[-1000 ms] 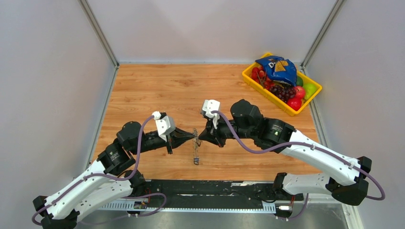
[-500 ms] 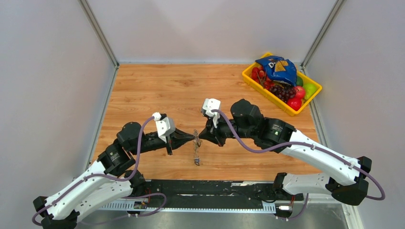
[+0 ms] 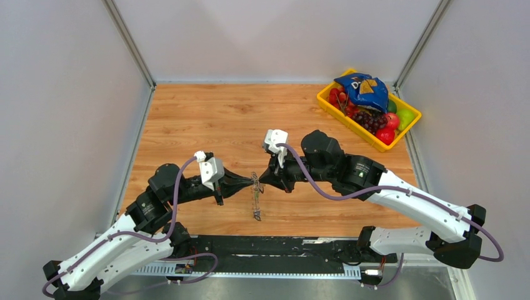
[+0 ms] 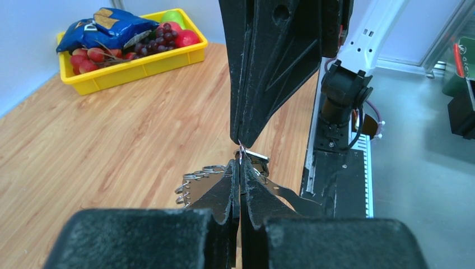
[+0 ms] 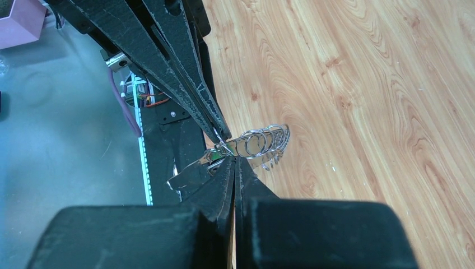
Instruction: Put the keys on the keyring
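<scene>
My left gripper (image 3: 249, 182) and right gripper (image 3: 262, 180) meet tip to tip above the table's near middle, both shut. Between the tips they pinch the thin silver wire of the keyring (image 3: 255, 179). A bunch of small silver loops and keys (image 3: 256, 203) hangs down from it. In the left wrist view my left gripper (image 4: 240, 162) is shut on the wire, with the loops (image 4: 196, 176) to the left and a key (image 4: 255, 155) behind. In the right wrist view my right gripper (image 5: 232, 161) is shut under the loops (image 5: 260, 141), with a key blade (image 5: 187, 175) at the left.
A yellow tray (image 3: 330, 105) at the back right holds fruit and a blue snack bag (image 3: 364, 89). The black base rail (image 3: 281, 245) runs along the near table edge, just below the hanging bunch. Grey walls close in the left, right and back.
My left arm's wrist has shifted a little left, its tip still at the keyring. The hanging bunch has swung slightly. The right arm has stayed still.
</scene>
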